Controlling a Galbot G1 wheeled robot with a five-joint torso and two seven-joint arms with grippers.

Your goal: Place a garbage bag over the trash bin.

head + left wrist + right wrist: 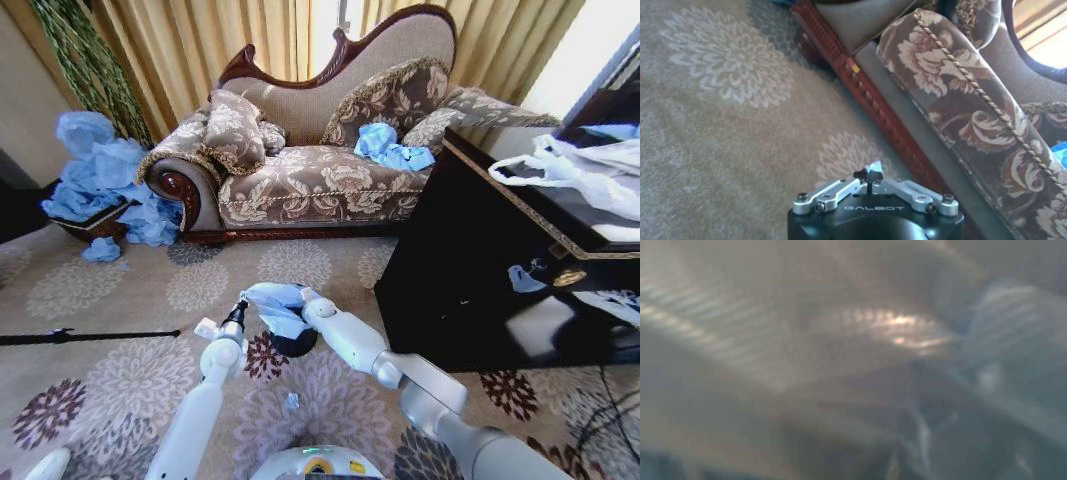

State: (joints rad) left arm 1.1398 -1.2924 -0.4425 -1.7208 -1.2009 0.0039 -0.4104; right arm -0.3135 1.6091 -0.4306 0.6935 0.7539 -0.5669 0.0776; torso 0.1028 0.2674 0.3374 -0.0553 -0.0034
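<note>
The garbage bag (277, 308), light blue and wrinkled, is bunched over the top of the small black trash bin (297, 346) on the carpet in front of me. My right gripper (294, 314) is buried in the bag above the bin. In the right wrist view, blurred translucent plastic of the bag (860, 340) lies right against the camera. My left gripper (237, 312) is at the bag's left edge, beside the bin. In the left wrist view the left gripper (871, 176) is shut, its tips pressed together with a tiny pale sliver at them.
A patterned sofa (320, 180) stands behind, its wooden base (867, 95) close beyond my left gripper. A heap of blue bags (100, 175) lies at the left. A black cabinet (470, 270) carrying white bags (580, 170) is at the right. A black rod (90, 336) lies on the carpet.
</note>
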